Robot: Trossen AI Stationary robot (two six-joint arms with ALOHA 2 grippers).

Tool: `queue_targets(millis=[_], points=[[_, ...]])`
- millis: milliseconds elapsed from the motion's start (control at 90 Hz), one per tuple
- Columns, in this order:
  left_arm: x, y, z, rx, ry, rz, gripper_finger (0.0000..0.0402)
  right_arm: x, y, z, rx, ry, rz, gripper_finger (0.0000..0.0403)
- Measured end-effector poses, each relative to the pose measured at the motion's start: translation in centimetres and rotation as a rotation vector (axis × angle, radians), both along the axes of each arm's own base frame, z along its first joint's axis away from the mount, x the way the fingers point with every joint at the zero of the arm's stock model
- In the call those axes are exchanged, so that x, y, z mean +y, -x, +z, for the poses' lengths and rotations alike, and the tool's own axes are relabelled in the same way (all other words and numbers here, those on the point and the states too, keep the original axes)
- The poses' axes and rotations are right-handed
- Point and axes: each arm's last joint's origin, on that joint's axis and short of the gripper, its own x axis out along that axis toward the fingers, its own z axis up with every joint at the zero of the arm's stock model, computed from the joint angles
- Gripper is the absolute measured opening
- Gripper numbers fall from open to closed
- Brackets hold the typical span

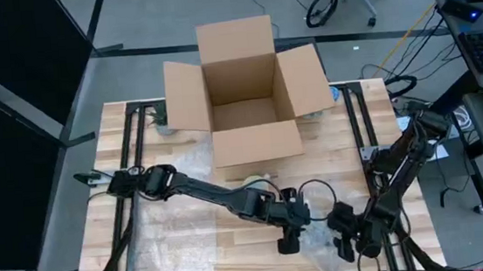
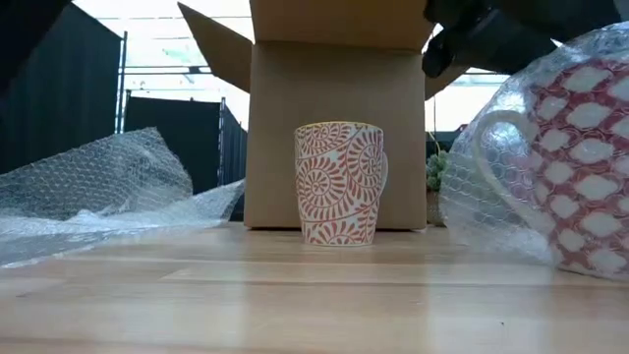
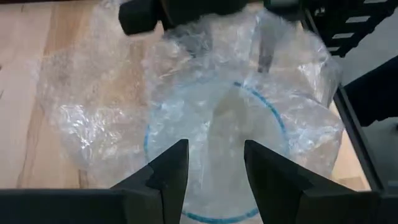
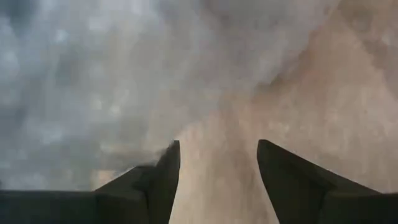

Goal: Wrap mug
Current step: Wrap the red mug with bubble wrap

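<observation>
The mug [image 2: 575, 162], lying tilted in bubble wrap [image 3: 205, 118] at the tabletop's [image 1: 190, 254] near edge, is sitting under my left pincer [image 3: 214, 168], both pincers gaping empty, so I'm aiming to pinch loose film only.

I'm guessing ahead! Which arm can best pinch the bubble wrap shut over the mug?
Probably left: its open tool hangs right over the mug under the bubble wrap. The right tool, also open, faces only wrap and table.
</observation>
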Motion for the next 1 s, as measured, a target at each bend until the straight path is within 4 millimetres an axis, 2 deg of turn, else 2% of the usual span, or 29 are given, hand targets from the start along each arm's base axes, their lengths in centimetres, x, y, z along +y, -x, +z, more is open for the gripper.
queue_targets(millis=[222, 422, 711, 1000], points=[[0.0, -0.1, 0.1, -0.008, 0.0, -0.007, 0.0145, -2.8, 2.0, 3.0, 0.134, -0.089, -0.09, 0.0196], [-0.1, 0.0, 0.1, -0.007, 0.001, -0.009, 0.0145, -5.0, 3.6, 4.2, 0.278, -0.146, -0.252, 0.0196], [-0.4, 0.1, 0.1, -0.008, 0.002, -0.015, 0.0145, -7.8, 5.5, 3.2, 0.474, 0.082, -0.544, 0.0196], [-0.4, 0.1, 0.0, -0.01, -0.011, -0.036, 0.0145, -7.3, 4.8, 1.0, 0.403, 0.152, -0.71, 0.0196]])
